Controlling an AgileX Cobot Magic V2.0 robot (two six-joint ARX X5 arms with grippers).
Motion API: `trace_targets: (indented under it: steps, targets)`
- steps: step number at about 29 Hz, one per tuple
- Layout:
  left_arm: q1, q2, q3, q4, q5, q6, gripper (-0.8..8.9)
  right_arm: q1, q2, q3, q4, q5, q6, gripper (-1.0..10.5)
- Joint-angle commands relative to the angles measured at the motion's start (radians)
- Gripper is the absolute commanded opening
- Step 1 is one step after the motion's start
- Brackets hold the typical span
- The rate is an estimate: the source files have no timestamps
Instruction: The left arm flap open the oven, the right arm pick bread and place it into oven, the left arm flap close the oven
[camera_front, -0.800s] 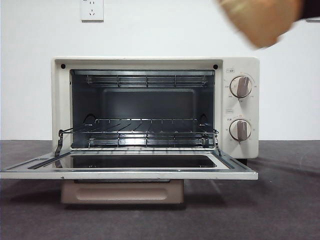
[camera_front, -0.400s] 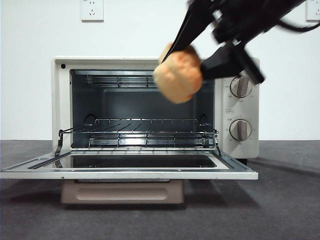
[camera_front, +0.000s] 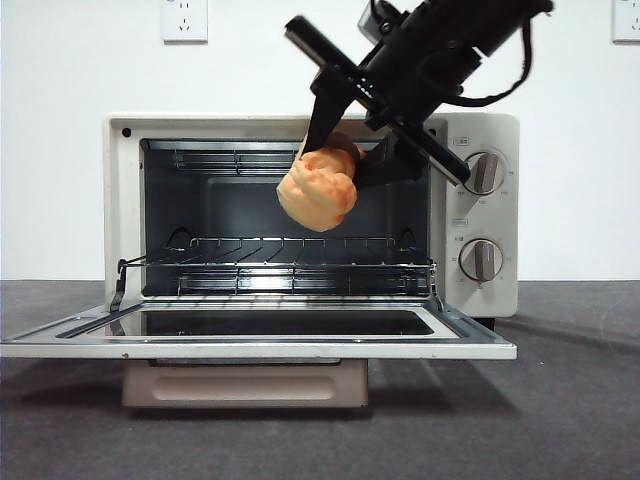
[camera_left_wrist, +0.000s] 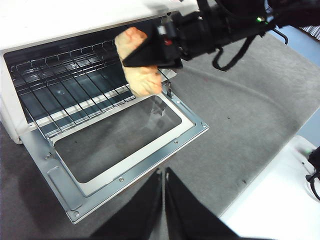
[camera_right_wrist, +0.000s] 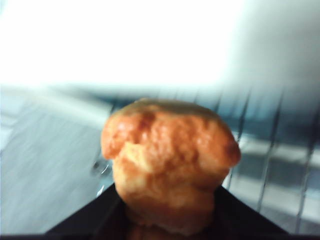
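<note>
The cream-white oven (camera_front: 480, 130) stands in the middle of the front view with its glass door (camera_front: 260, 350) folded down flat and the wire rack (camera_front: 280, 268) showing inside. My right gripper (camera_front: 338, 160) reaches in from the upper right and is shut on the orange-golden bread (camera_front: 318, 192), which hangs in front of the upper part of the opening, above the rack. In the right wrist view the bread (camera_right_wrist: 167, 160) fills the middle between the jaws, with the rack blurred behind it. My left gripper (camera_left_wrist: 163, 172) is shut and empty, hovering off the front of the open door (camera_left_wrist: 125, 172).
Two beige dials (camera_front: 483, 173) sit on the oven's right panel. A wall socket (camera_front: 184, 18) is on the white wall behind. The oven stands on a dark grey mat (camera_front: 560, 400); a white table edge (camera_left_wrist: 280, 200) lies on the near side of the mat.
My right gripper has swung down and left with the bread, from the top right corner to just in front of the oven's opening. The oven door has stayed open.
</note>
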Motion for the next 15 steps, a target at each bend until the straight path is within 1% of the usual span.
trace_targets:
  steps: [1, 6, 15]
  targets:
    - [-0.010, 0.002, 0.006, 0.008, -0.005, -0.006, 0.10, 0.010, 0.048, 0.056, -0.014, 0.036, 0.017, 1.6]
    - [-0.010, 0.002, 0.006, 0.008, -0.005, -0.006, 0.10, 0.011, 0.091, 0.100, -0.031, 0.109, 0.028, 1.6]
    - [-0.010, 0.002, 0.006, 0.009, -0.004, -0.005, 0.10, 0.016, 0.109, 0.101, -0.031, 0.218, 0.034, 1.6]
